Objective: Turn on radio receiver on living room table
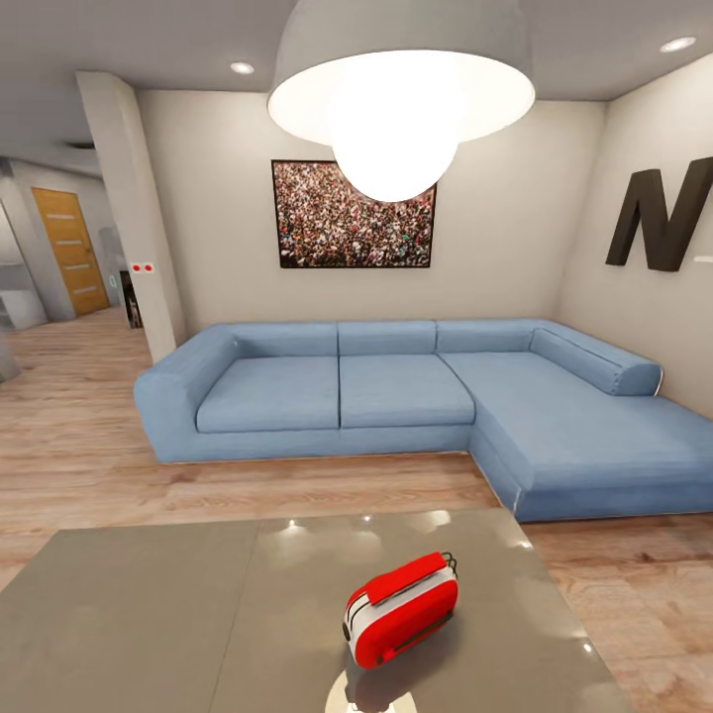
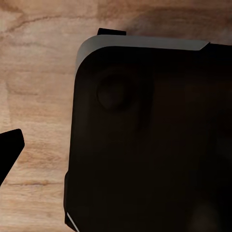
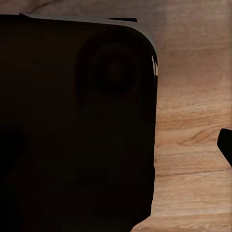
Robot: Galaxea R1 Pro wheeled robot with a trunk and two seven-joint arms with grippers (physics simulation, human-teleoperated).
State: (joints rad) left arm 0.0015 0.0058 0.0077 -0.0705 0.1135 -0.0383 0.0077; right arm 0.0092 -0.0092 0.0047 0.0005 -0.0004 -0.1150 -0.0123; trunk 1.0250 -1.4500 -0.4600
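The red radio receiver with its white side band stands on the glossy grey table, right of the centre seam and near the bottom of the head view. A broad red piece runs along the top; the dial is turned away from me. In the left wrist view one dark fingertip pokes in over wood floor beside the robot's black base. The right wrist view shows a similar dark fingertip next to the same black base. Neither arm reaches into the head view.
A blue L-shaped sofa stands beyond the table, with a strip of wood floor between them. A big dome pendant lamp hangs overhead before the crowd picture. A pillar and a hallway door lie left.
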